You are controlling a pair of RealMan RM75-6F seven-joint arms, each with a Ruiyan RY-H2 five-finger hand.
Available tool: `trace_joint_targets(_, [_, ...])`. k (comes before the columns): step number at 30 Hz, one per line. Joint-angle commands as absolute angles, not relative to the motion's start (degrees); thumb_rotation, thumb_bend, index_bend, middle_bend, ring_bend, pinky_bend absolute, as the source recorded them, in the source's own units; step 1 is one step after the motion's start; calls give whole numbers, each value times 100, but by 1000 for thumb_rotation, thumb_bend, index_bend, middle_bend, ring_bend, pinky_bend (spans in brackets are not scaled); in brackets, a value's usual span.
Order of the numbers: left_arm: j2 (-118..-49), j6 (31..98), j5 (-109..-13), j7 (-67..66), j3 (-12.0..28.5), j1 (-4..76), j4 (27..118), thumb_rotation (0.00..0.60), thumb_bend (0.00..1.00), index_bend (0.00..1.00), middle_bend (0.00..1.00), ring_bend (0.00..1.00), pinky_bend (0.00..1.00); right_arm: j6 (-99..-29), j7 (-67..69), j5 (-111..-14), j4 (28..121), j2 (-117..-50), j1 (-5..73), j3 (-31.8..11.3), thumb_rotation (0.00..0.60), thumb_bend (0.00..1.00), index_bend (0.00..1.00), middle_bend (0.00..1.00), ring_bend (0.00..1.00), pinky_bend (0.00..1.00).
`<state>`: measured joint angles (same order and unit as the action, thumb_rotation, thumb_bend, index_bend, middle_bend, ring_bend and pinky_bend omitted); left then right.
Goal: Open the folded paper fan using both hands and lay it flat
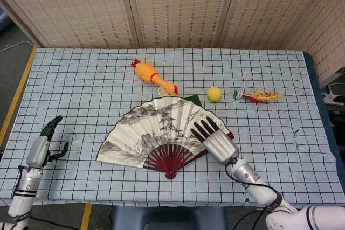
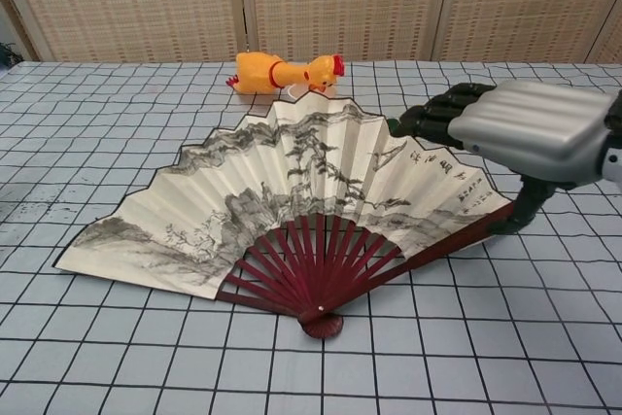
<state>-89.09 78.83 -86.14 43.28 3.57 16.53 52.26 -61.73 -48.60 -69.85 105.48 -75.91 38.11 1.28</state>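
Note:
The paper fan (image 1: 161,133) lies spread open on the checked cloth, ink painting up and red ribs meeting at the pivot (image 2: 321,323). My right hand (image 1: 216,141) sits at the fan's right end. Its fingers (image 2: 432,121) reach over the paper, and its thumb (image 2: 515,213) touches the end of the outer red rib, so it seems to hold that rib. My left hand (image 1: 41,148) hangs at the table's left edge, well away from the fan, fingers loosely apart and holding nothing. The chest view does not show it.
A rubber chicken (image 1: 153,78) lies just behind the fan, with a green sponge (image 1: 193,99) peeking out at the fan's top edge. A yellow ball (image 1: 214,93) and a feathered toy (image 1: 259,96) lie further right. Woven screens close off the back.

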Motion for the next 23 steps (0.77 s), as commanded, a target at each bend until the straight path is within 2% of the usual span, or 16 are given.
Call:
trace_joint_targets(1, [-8528,7991,-8688,4251,377,1643,5877,600,455,0,0,0,82,-5811,-4258,-6792,10834,-7199,3689,287,600,50,0,0,0,0])
trace_joint_targets(3, [-8402,8034,-8717,4040,364,1628,6100,600,455,0,0,0,81,-5991,-3710,-7081,10723,-7177,3541,236,600,47,0,0,0,0])
trace_joint_targets(5, [-8265,8130,-8745,3702,346,1578,6285,600,455,0,0,0,81,-6491,-3432,-7490,10522,-7206,3292,233,600,46,0,0,0,0])
trace_joint_targets(9, [-7831,8372,-8676,1840,333,1390,6805,600,437,0,0,0,74,-8026,-3393,-8076,9737,-7570,2503,222,600,47,0,0,0,0])
trace_joint_targets(11, [-7628,8416,-8444,709,383,1271,7221,600,423,0,0,0,72,-8408,-3187,-8109,9408,-7711,2242,186,600,48,0,0,0,0])
trace_joint_targets(15, [-7394,8797,-8442,-728,390,1092,8057,600,420,0,0,0,72,-8933,-2477,-8112,8766,-7768,1785,109,600,48,0,0,0,0])
trace_joint_targets(19, [-7426,9166,-8734,-1287,328,984,8218,600,419,0,0,0,71,-8908,-1694,-8092,8477,-7637,1597,65,600,52,0,0,0,0])
trace_joint_targets(23, [-7507,9112,-8717,-1570,335,981,8206,600,418,0,0,0,70,-9027,-1344,-8325,8312,-7604,1552,-33,600,52,0,0,0,0])
